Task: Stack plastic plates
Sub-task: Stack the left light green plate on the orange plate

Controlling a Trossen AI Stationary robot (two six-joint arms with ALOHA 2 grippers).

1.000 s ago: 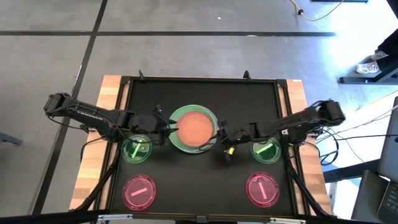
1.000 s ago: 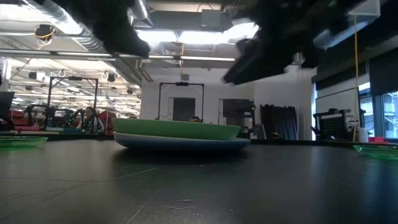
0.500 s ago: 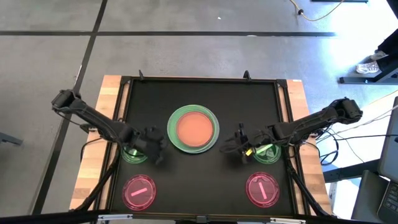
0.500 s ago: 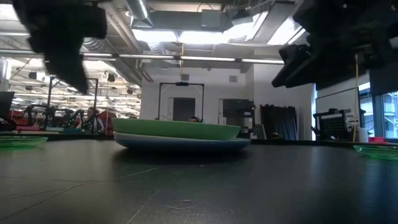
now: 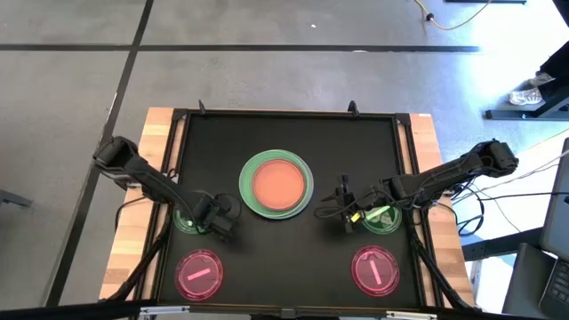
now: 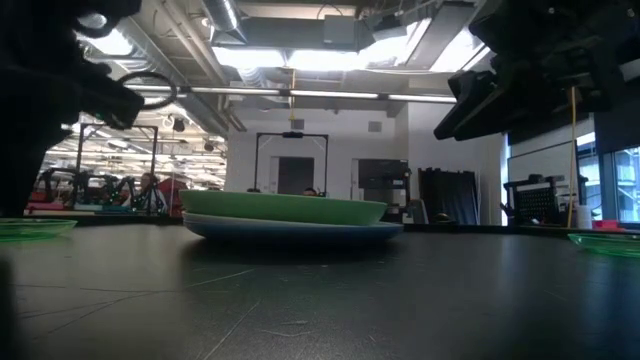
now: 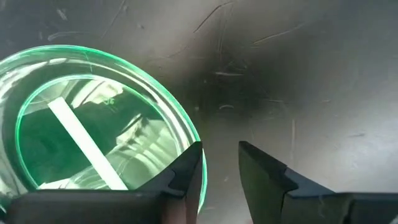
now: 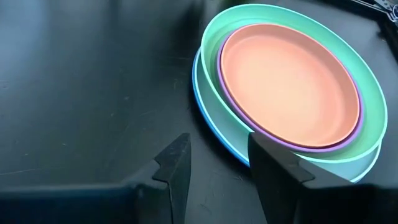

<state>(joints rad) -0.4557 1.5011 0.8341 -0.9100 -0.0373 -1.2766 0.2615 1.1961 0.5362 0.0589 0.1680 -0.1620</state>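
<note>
Left gripper (image 5: 224, 216) has dropped beside the small green plate (image 5: 188, 220), fingers slightly parted; right gripper (image 5: 342, 203), parted, unchanged near the stack (image 5: 276, 183).

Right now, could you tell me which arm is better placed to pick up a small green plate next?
Probably the left. The left claw is open, one finger at the rim of the left small green plate. The right claw, also open, faces the centre stack.

Grey floor (image 5: 267, 71), bright ceiling lights (image 6: 300, 58), doorway (image 6: 292, 160)
</note>
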